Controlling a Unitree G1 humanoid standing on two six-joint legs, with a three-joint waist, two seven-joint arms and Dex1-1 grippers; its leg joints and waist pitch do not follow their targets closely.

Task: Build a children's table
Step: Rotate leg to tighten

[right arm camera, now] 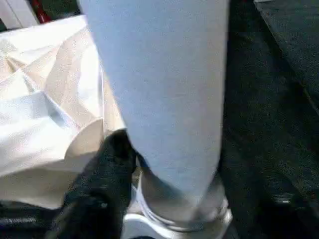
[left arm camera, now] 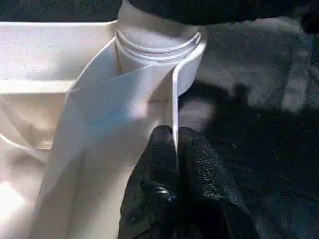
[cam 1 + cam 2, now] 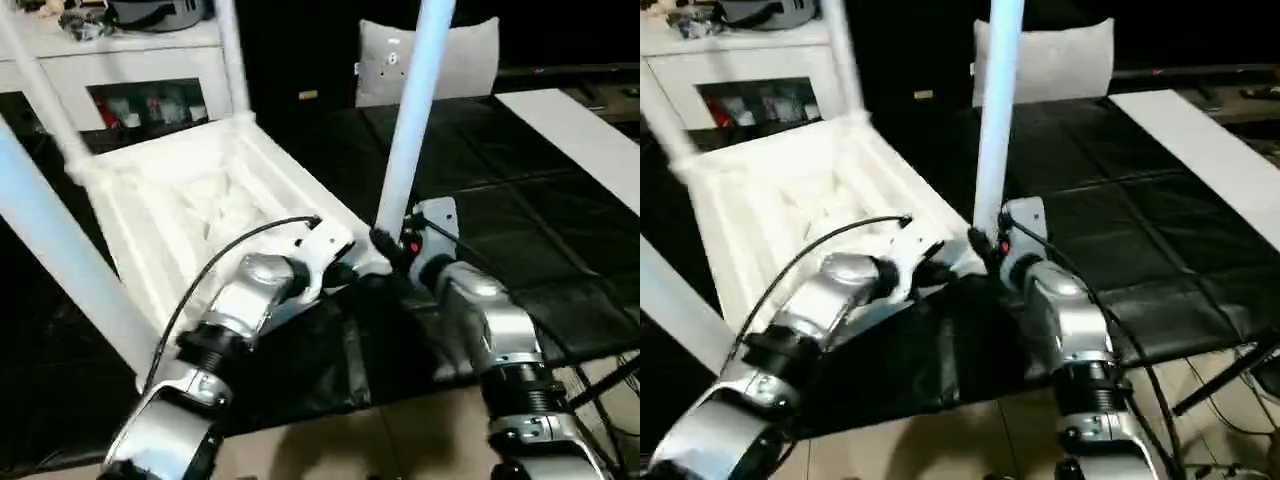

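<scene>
1. The left gripper [image 2: 175,149] is pinched nearly closed on the thin side wall of the white table top [image 3: 190,200]. One black finger [image 2: 154,164] sits inside the wall and the other outside, just beside a round corner socket [image 2: 192,64].
2. The left forearm [image 3: 240,300] is silver. It reaches up from the lower left of the head view, angled toward the top's near right corner, with a black cable arching over it.
3. The table top lies underside up on a black mat [image 3: 520,230], tilted, its ribbed inside facing the camera. It sits toward the mat's left side.
4. Three white legs show standing in the top's corners: one blurred and large at the near left [image 3: 60,260], one at the far left [image 3: 40,90] and one at the far right [image 3: 230,55].
5. A fourth leg [image 3: 410,130] rises upright from the near right corner socket.
6. The right gripper [image 3: 392,248] stands about half open around the base of this fourth leg. One black finger [image 1: 107,174] lies against the leg just above the socket; the other finger is hidden behind the leg.
7. The right forearm [image 3: 490,330] comes up from the lower right edge, pointing forward to that corner.
8. A grey-white cushion [image 3: 440,60] stands beyond the mat's far edge, behind the fourth leg.
</scene>
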